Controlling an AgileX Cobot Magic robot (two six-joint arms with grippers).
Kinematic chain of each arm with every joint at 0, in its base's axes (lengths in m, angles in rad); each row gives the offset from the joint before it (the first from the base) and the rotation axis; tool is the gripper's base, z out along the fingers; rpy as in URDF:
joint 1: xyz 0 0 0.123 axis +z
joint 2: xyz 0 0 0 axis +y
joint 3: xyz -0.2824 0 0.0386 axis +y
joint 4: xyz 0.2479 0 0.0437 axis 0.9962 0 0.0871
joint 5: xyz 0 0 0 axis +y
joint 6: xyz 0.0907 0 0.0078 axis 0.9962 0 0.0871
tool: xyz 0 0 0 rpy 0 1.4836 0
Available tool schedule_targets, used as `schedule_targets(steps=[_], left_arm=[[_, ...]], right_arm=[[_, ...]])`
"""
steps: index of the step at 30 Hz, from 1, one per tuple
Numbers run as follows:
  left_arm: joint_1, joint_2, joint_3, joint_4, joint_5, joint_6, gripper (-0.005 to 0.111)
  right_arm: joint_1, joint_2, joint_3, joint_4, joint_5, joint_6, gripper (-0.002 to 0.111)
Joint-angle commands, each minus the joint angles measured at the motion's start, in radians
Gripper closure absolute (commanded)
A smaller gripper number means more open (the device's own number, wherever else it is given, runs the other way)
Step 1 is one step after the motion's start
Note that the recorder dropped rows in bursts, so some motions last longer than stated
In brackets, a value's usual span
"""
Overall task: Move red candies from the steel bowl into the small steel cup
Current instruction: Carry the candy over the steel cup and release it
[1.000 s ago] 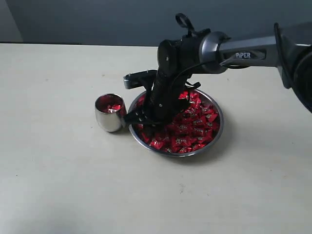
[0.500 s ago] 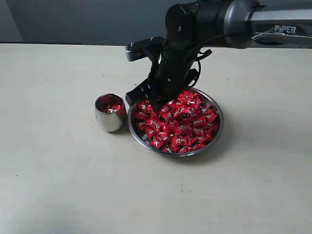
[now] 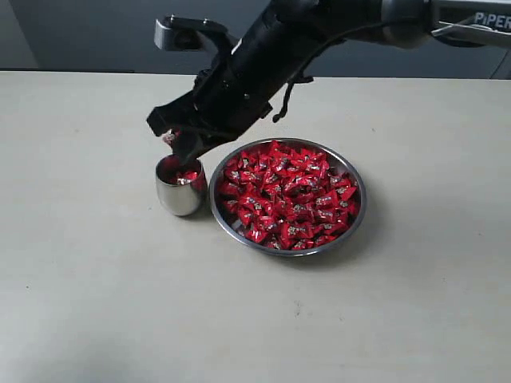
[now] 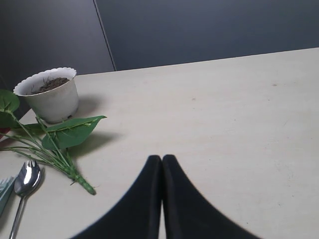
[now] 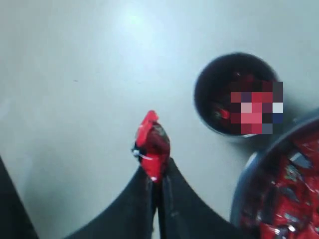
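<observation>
**Q:** Over by the cup, what's the arm got hold of?

**A:** One candy [image 5: 152,143], shiny red wrapper, pinched at the tips of the right gripper [image 5: 155,183]. Fingers are squeezed almost together on it, and most of the wrapper sticks out past the tips. From the exterior view the right gripper [image 3: 177,140] hangs just above the small steel cup [image 3: 180,186].

**Q:** Anything in the cup yet?

**A:** Yep, some red pieces sit in the small steel cup [image 5: 234,94]. It stands upright, right beside the steel bowl [image 3: 345,230], maybe touching, can't tell. The bowl is heaped with red candies [image 3: 287,194].

**Q:** And the other arm?

**A:** Left gripper [image 4: 161,163] has its fingers pressed together with nothing between them, over bare table [image 4: 239,109]. Near it there's a white pot [image 4: 51,96] with soil, a leafy green stem [image 4: 60,144] lying flat, and a spoon [image 4: 24,184].
</observation>
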Motion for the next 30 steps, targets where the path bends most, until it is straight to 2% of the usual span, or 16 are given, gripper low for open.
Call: schedule_targets(steps=[1,12,14,18,19,21,26,28,30], left_arm=[[-0.001,-0.004,0.005,0.002,-0.011,-0.004,0.106],[-0.001,-0.004,0.005,0.002,-0.011,-0.004,0.106],[-0.001,-0.004,0.005,0.002,-0.011,-0.004,0.106],[-0.001,-0.004,0.005,0.002,-0.011,-0.004,0.106],[-0.001,-0.004,0.005,0.002,-0.011,-0.004,0.106],[-0.001,-0.004,0.005,0.002,-0.011,-0.004,0.106],[-0.001,-0.004,0.005,0.002,-0.011,-0.004,0.106],[-0.001,-0.004,0.005,0.002,-0.011,-0.004,0.106],[-0.001,-0.004,0.005,0.002,-0.011,-0.004,0.106]], right_arm=[[-0.004,0.045,-0.050,0.048,0.014,-0.039,0.107],[-0.004,0.187,-0.095,-0.021,-0.061,-0.027,0.106],[-0.004,0.191,-0.095,-0.024,-0.082,-0.014,0.096],[-0.004,0.189,-0.112,-0.039,-0.098,0.010,0.063],[-0.004,0.189,-0.121,-0.056,-0.096,0.025,0.060],[-0.004,0.189,-0.139,-0.098,-0.094,0.056,0.063],[-0.004,0.167,-0.183,-0.214,-0.055,0.136,0.080],[-0.007,0.148,-0.184,-0.293,-0.013,0.174,0.078],[-0.017,0.138,-0.184,-0.321,0.048,0.174,0.069]])
